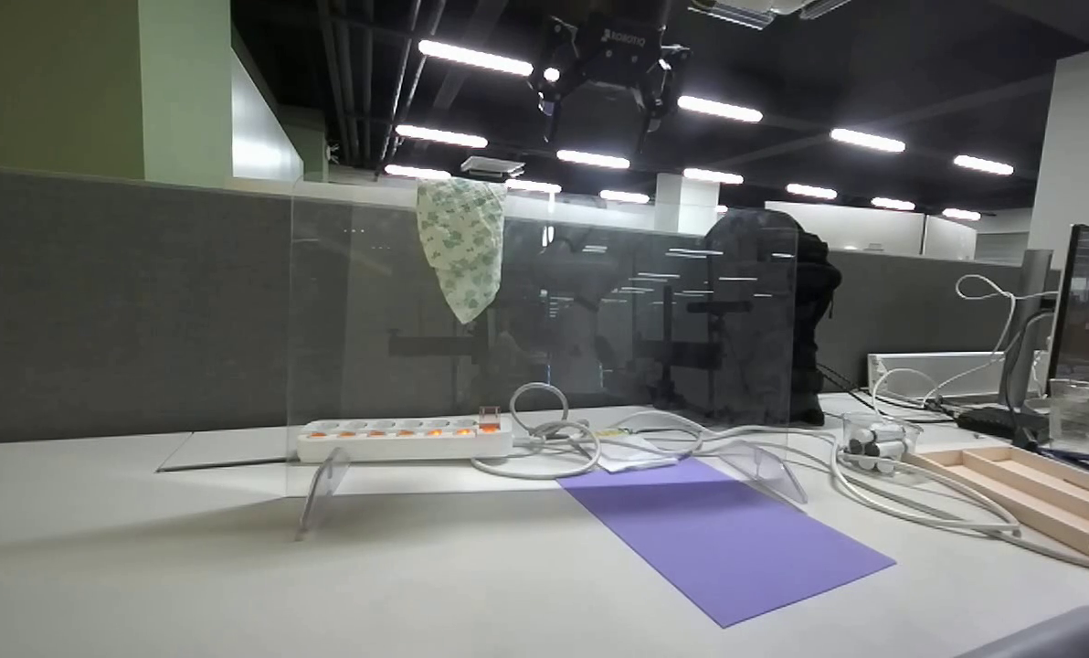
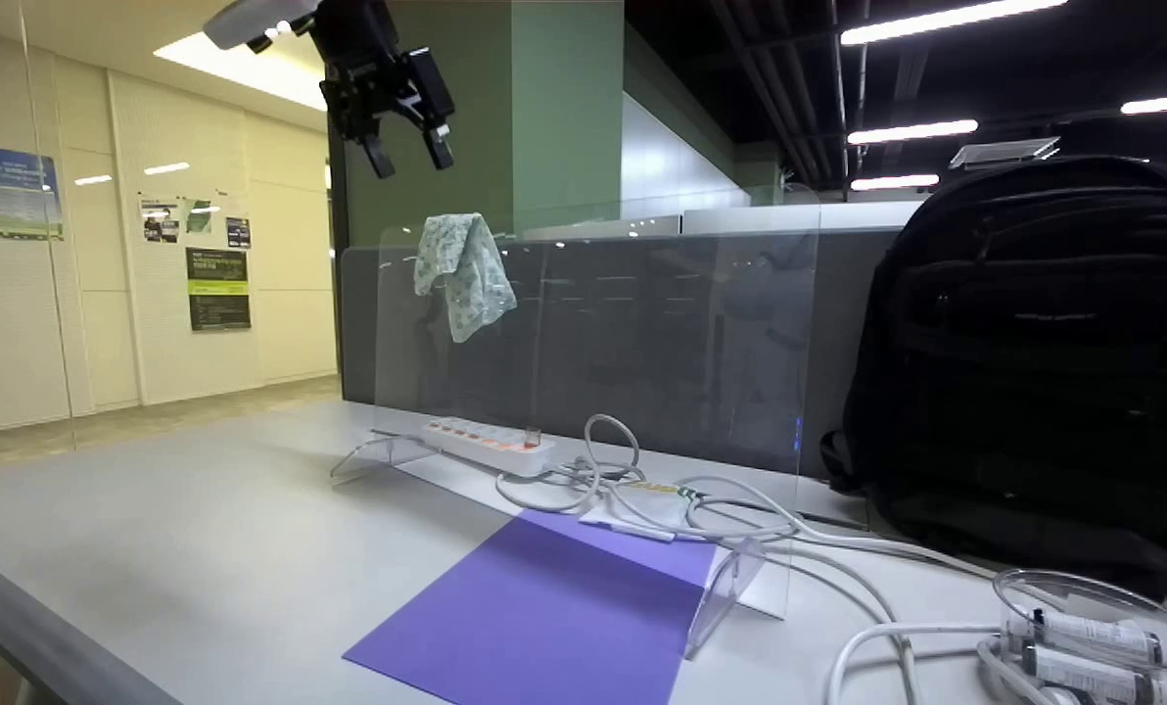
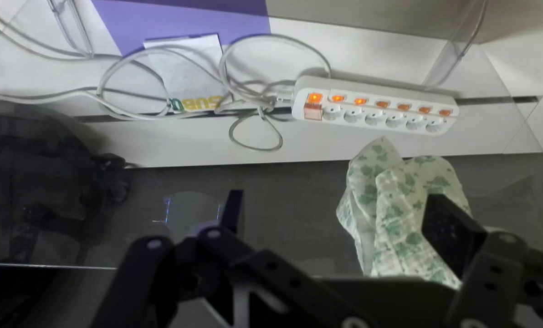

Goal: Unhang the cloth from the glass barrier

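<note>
My tool (image 1: 597, 132) hangs with its two fingers (image 3: 451, 230) spread wide apart, nothing gripped between them. It points downward above the glass barrier (image 1: 554, 338), higher than the cloth (image 1: 460, 242) and apart from it in both exterior views; in my wrist view one finger crosses in front of the fabric. The cloth is draped over the barrier's top edge, near the end toward the back left corner of the worktop (image 2: 251, 548) as seen in an exterior view, and one flap narrows to a low point.

The barrier stands upright on clear feet (image 1: 321, 493), set off from the worktop's back edge and running roughly along it. Between the two lie a white power strip (image 3: 375, 105) with some orange lights glowing and a tangle of white cables (image 3: 255, 99). A purple sheet (image 1: 727, 548) passes under the barrier and reaches out away from the back edge. At that edge, by the barrier's end farther from the cloth, a black backpack (image 2: 1034, 372) stands before the grey partition (image 1: 115, 311).
</note>
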`<state>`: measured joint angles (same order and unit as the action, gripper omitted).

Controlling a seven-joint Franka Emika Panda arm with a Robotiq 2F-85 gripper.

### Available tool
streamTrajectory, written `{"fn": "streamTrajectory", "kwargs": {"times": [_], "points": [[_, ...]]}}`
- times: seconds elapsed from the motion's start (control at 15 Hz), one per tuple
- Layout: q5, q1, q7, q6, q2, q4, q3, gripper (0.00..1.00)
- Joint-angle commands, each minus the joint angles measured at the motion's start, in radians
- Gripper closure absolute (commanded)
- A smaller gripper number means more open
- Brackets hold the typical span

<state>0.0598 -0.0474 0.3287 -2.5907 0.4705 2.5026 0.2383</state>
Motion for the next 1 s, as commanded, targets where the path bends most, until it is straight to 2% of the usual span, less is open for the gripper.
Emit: {"fn": "streamTrajectory", "kwargs": {"times": [0.0,0.13,0.2,0.27,0.4,0.6,0.93], "points": [[0.006,-0.006,0.011,-0.056,-0.084,-0.071,-0.018,0.0],[-0.06,0.047,-0.068,-0.032,-0.135,-0.112,-0.065,0.0],[-0.132,0.096,-0.129,0.027,-0.141,-0.13,-0.105,0.0],[-0.057,0.041,-0.059,-0.036,-0.095,-0.063,-0.058,0.0],[-0.112,0.081,-0.115,-0.006,-0.127,-0.095,-0.093,0.0],[-0.117,0.091,-0.123,0.0,-0.138,-0.106,-0.101,0.0],[-0.035,0.032,-0.038,-0.132,-0.222,-0.146,-0.071,0.0]]}}
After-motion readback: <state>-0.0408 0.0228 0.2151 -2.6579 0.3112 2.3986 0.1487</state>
